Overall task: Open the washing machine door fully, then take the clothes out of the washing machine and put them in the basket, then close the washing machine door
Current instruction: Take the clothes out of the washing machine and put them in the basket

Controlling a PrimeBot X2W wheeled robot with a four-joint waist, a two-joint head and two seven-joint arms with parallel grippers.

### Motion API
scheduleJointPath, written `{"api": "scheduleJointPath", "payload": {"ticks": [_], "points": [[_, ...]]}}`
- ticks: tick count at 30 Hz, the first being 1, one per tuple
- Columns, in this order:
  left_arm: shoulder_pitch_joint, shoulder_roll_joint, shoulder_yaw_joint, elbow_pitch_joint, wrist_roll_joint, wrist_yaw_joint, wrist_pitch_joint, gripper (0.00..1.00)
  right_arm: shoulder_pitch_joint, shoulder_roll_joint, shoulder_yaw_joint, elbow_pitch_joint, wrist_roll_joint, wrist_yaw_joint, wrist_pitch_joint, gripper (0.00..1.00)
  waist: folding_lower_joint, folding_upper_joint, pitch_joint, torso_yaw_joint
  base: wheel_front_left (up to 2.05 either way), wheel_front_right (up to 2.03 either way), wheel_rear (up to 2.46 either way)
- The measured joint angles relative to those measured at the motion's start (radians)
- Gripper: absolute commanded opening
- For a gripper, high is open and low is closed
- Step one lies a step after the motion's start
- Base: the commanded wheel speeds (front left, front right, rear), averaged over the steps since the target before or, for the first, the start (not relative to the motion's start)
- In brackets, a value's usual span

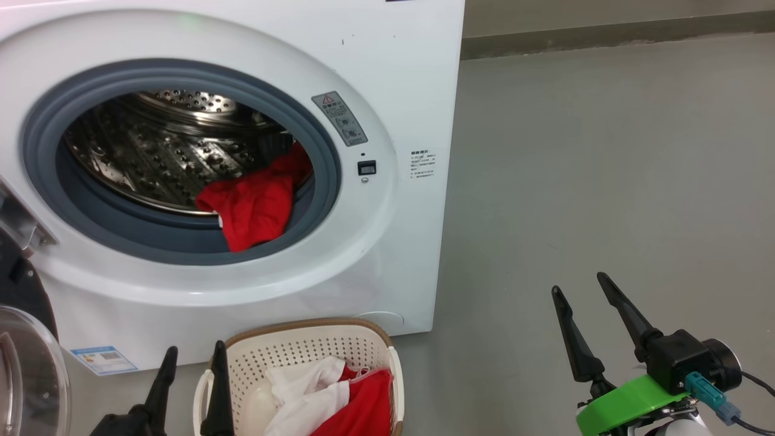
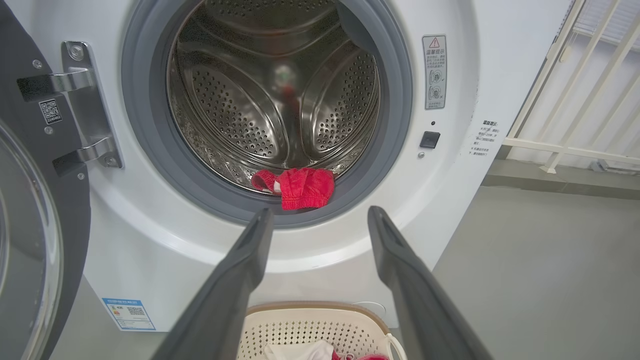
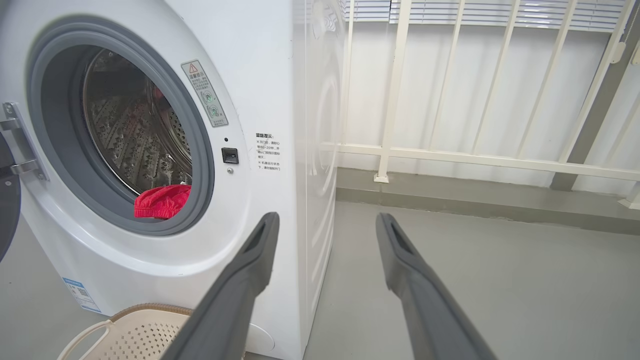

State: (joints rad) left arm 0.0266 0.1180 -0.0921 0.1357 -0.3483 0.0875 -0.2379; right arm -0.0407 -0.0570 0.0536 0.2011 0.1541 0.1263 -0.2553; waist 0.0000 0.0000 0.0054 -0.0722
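The white washing machine (image 1: 399,54) stands with its door (image 1: 27,369) swung open at the lower left; the glass bowl and black rim of the door (image 2: 35,225) show beside the hinge. A red garment (image 1: 257,203) hangs over the grey rubber ring at the drum's front lip, the same red garment (image 2: 300,186) (image 3: 161,201) showing in both wrist views. Below, the cream basket (image 1: 303,348) holds red and white clothes (image 1: 336,396). My left gripper (image 1: 194,357) is open just over the basket's left side, empty. My right gripper (image 1: 581,287) is open and empty over the floor, right of the machine.
Grey floor (image 1: 605,151) stretches to the right of the machine. A white railing (image 3: 475,100) and a low kerb run along the back wall. A blue sticker (image 1: 104,360) sits at the machine's lower left corner.
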Motion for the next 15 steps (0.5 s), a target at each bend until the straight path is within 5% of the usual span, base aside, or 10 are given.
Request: {"api": "scheduleJointPath", "payload": {"ticks": [15], "points": [[-0.102,0.010,-0.001,0.049,-0.010,0.002,0.007,1.00,-0.013,-0.019,0.032,-0.002,0.003,0.000,0.000,1.00,0.0001,0.0000,0.059,0.004,0.00,0.00,0.00]]}}
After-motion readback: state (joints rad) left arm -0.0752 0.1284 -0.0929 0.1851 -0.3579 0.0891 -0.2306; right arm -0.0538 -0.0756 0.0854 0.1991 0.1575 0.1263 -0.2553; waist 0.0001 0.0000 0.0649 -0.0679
